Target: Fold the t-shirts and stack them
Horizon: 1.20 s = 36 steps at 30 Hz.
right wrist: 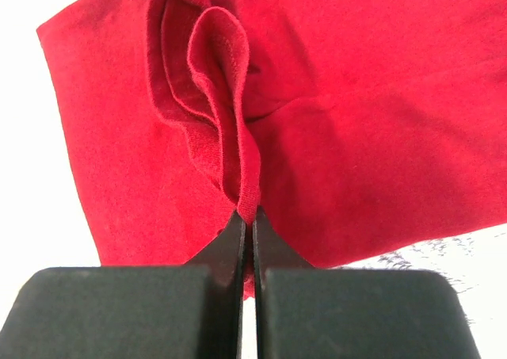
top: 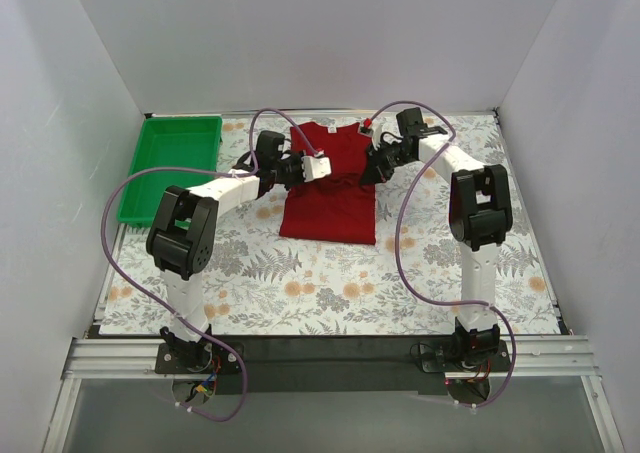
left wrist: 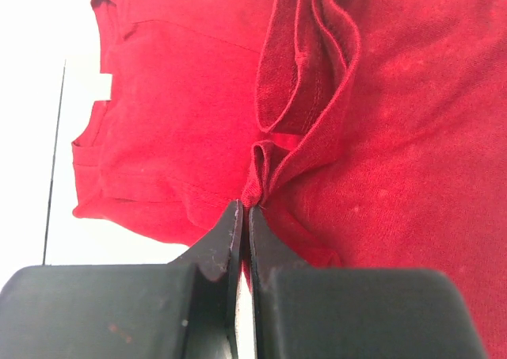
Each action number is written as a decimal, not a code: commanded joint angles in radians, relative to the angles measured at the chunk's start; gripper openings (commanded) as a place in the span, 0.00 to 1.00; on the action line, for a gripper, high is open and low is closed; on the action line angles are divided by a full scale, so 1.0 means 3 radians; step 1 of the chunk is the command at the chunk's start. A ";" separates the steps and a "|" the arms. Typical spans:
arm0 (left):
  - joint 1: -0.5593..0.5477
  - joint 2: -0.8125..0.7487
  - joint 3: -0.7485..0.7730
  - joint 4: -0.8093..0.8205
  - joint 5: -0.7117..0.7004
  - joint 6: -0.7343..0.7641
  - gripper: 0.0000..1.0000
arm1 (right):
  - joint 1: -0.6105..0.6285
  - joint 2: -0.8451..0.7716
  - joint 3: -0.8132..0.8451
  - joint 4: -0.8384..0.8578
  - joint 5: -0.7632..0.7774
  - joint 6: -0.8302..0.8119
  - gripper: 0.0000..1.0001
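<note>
A dark red t-shirt [top: 330,198] lies on the flowered table cloth near the back middle, its lower part flat, its collar end toward the back wall. My left gripper [top: 303,170] is at the shirt's left edge, shut on a pinched fold of the cloth [left wrist: 257,181]. My right gripper [top: 372,165] is at the shirt's right edge, shut on another raised fold [right wrist: 247,192]. Both folds are lifted a little above the flat cloth. The shirt takes up most of both wrist views [left wrist: 412,121] [right wrist: 356,113].
A green plastic tray [top: 170,163] stands at the back left. White walls close in the back and both sides. The flowered cloth [top: 330,283] covers the table in front of the shirt, down to the arm bases.
</note>
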<state>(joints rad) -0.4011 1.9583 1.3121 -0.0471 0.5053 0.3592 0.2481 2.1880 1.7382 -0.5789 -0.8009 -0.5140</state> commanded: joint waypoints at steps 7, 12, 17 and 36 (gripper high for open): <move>0.0038 0.0099 0.0157 0.0468 -0.0140 -0.0261 0.17 | -0.0014 0.0157 0.0423 0.0196 0.0276 0.0373 0.32; 0.0013 -0.0059 0.0233 0.0724 -0.0370 -0.0568 0.54 | -0.0024 -0.0124 0.0348 0.0656 0.0828 0.0757 0.51; 0.0008 -0.0605 0.0106 0.0720 -0.0799 -0.0889 0.70 | -0.0141 -0.0706 -0.0173 0.0963 0.0617 0.0671 0.53; -0.0258 -0.2252 -0.2347 0.0600 -0.0294 -0.1456 0.78 | 0.0420 -0.2231 -0.2792 0.0779 0.0123 -0.2260 0.64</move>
<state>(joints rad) -0.4591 1.4105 0.6987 -0.0200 0.3309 -0.4023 0.3573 1.5501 0.9119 -0.4675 -0.8478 -1.1564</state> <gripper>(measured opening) 0.762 0.641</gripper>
